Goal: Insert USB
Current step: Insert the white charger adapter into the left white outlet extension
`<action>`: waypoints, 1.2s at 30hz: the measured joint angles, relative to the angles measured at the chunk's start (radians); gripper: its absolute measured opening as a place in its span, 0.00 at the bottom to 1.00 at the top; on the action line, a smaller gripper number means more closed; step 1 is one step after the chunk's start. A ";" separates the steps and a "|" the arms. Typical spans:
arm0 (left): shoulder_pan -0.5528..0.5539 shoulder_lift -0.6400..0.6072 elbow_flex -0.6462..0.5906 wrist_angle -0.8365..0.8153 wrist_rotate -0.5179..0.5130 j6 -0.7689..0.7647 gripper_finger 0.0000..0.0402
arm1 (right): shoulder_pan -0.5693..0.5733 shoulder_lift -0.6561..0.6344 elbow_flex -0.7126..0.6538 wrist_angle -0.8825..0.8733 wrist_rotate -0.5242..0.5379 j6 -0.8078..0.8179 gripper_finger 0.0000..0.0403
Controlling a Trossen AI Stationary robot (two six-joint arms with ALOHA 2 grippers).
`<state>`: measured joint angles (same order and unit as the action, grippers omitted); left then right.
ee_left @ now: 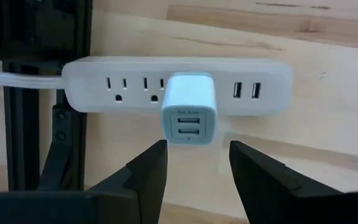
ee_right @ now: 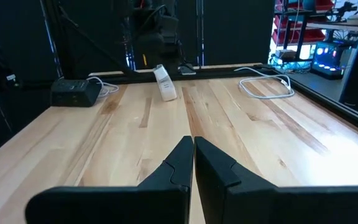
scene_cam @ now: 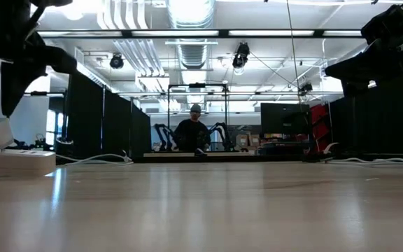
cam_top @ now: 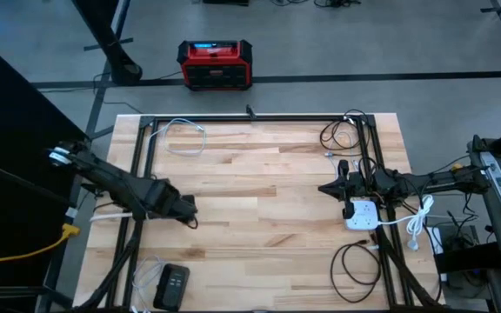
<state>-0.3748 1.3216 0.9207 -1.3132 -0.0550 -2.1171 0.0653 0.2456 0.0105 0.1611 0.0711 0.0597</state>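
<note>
The left gripper hangs over the white USB charger plugged into a power strip on the counter beside a black frame rail. Its jaws stand open just short of the charger. The right gripper has its jaws closed and empty.

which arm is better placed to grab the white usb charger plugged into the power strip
Left. The left gripper has its fingers open just short of the charger on the power strip, lined up with it. The right gripper is shut, empty, far across the table.
</note>
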 joint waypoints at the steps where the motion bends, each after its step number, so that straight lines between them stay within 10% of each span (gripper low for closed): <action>1: 0.000 0.008 0.000 0.001 0.000 0.009 0.40 | 0.000 0.000 0.000 0.000 0.000 0.000 0.00; 21: 0.010 0.052 -0.042 0.008 0.007 0.014 0.61 | 0.000 0.000 0.000 0.000 0.000 0.000 0.00; 36: 0.022 0.052 -0.066 0.028 0.000 0.006 0.40 | 0.000 0.000 0.000 -0.001 0.000 0.000 0.00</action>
<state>-0.3532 1.3731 0.8546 -1.2850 -0.0550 -2.1112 0.0652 0.2459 0.0107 0.1602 0.0711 0.0595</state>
